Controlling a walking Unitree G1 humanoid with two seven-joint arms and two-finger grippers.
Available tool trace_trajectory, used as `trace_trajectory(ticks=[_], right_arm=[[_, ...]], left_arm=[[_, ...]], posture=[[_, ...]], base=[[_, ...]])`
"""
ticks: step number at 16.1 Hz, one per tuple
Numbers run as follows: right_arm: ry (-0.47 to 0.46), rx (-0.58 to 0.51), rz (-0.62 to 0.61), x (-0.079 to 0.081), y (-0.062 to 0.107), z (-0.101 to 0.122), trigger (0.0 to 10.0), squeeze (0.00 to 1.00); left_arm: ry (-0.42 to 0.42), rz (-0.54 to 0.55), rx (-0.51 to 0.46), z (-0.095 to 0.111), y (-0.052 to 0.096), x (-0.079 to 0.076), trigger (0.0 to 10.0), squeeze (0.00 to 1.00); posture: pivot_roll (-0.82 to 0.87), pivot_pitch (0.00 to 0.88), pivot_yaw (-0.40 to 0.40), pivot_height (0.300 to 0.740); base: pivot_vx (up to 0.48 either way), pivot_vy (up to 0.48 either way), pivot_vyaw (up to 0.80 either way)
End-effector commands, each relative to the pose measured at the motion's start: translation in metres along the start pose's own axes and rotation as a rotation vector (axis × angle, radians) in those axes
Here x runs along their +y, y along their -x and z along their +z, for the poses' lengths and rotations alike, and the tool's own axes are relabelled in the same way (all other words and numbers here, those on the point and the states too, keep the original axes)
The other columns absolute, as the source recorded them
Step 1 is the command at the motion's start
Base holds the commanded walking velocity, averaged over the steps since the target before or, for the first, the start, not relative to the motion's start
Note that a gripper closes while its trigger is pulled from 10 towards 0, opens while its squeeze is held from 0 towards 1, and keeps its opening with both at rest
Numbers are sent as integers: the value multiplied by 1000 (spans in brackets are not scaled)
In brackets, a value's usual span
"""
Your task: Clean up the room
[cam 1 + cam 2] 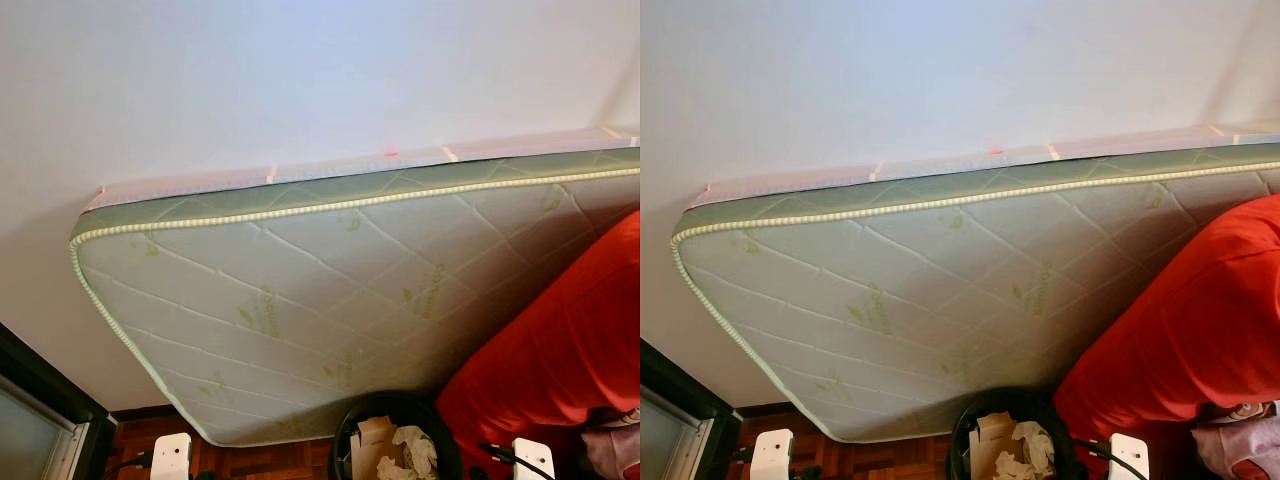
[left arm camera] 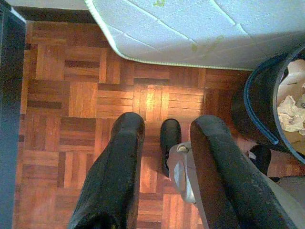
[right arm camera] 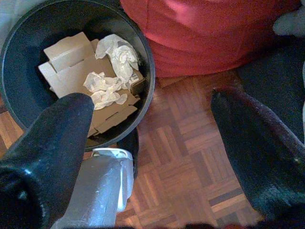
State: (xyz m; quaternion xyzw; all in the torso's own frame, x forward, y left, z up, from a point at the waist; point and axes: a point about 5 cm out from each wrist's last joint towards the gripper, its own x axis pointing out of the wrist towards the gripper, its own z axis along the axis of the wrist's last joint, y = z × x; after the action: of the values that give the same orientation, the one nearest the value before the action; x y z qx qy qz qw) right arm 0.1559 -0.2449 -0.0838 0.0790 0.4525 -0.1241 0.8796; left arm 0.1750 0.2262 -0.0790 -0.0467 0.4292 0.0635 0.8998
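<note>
The left gripper (image 2: 164, 162) hangs spread wide and empty over the parquet floor (image 2: 95, 95), the mattress (image 1: 330, 290) leaning on the wall ahead of it. The right gripper (image 3: 152, 148) is likewise parted and empty; the black bin (image 3: 145, 62) of cardboard (image 3: 71, 62) and crumpled paper (image 3: 114, 71) sits beneath its left finger, the red cover (image 3: 205, 33) just beyond.

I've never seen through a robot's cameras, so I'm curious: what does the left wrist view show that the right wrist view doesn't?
Left wrist view: the quilted white-and-green mattress leaning over the wooden parquet floor, and the left gripper, fingers apart.

Right wrist view: the red fabric cushion, and the right gripper, also open.

Both: parquet, and the round black waste bin holding cardboard pieces and crumpled white paper.
</note>
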Motion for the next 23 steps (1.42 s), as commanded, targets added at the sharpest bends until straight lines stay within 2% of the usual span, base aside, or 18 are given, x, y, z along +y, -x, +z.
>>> trace_trajectory(ticks=[1, 5, 9, 15, 23], right_arm=[[-17, 6, 5, 2, 0, -2, 10000, 0], [-5, 20, 17, 4, 0, -4, 10000, 0], [-7, 24, 22, 5, 0, -4, 10000, 0], [2, 29, 31, 6, 0, -4, 10000, 0], [13, 33, 35, 6, 0, -4, 10000, 0]], left_arm=[[-5, 5, 15, -2, 0, 2, 10000, 0], [-1, 4, 12, -1, 0, 2, 10000, 0], [-5, -8, -6, 6, -2, -4, 10000, 0], [-5, -12, -9, 7, -2, -5, 10000, 0], [-11, -34, -46, 33, -11, -25, 10000, 0]], posture=[[21, 0, 43, 740], [26, 0, 45, 740], [29, 0, 45, 740], [24, 0, 48, 740], [26, 0, 41, 740]], base=[[0, 0, 0], [0, 0, 0], [-244, 0, 0], [-264, 0, 0], [-280, 0, 0]])
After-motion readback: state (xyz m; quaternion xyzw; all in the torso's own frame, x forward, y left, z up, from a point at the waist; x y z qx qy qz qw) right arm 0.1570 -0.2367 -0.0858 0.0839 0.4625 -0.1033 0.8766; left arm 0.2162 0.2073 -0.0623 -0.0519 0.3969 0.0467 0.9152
